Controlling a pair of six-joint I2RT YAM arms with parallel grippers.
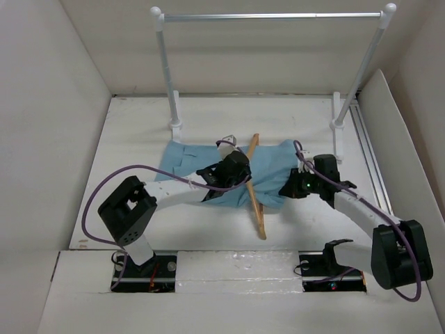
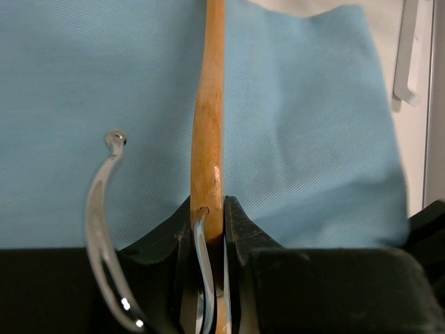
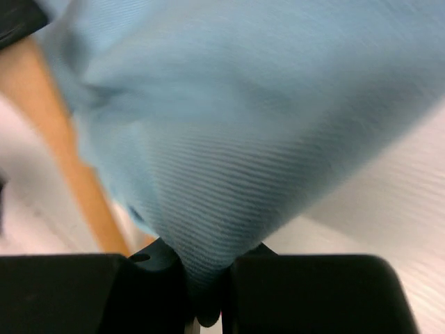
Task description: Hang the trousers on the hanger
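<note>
Left tool (image 1: 235, 167): clamped on hanger (image 1: 254, 188) neck, frame centre. Trousers (image 1: 184, 156): spread on surface (image 1: 139, 125), centre, beneath hanger. Right tool (image 1: 292, 186): pinching trousers edge, centre-right. Advice: steady hanger, draw cloth across evenly, avoid bunching.

A white table (image 1: 139, 132) is lying flat across the middle, boxed in by plain white panels. One panel (image 1: 49, 104) is rising at 9 o'clock, another (image 1: 264, 62) is closing the back at 12 o'clock, and a third (image 1: 400, 104) is leaning in at 3 o'clock. A white-and-silver clothes rail (image 1: 271, 15) is standing at 12 o'clock, its two feet resting on the tabletop near the back edge. A metal track (image 1: 370, 156) is running along the table's edge at 3 o'clock. A white ledge (image 1: 236, 268) is spanning the 6 o'clock side. Soft, even light is falling over everything, leaving only faint shadows.
</note>
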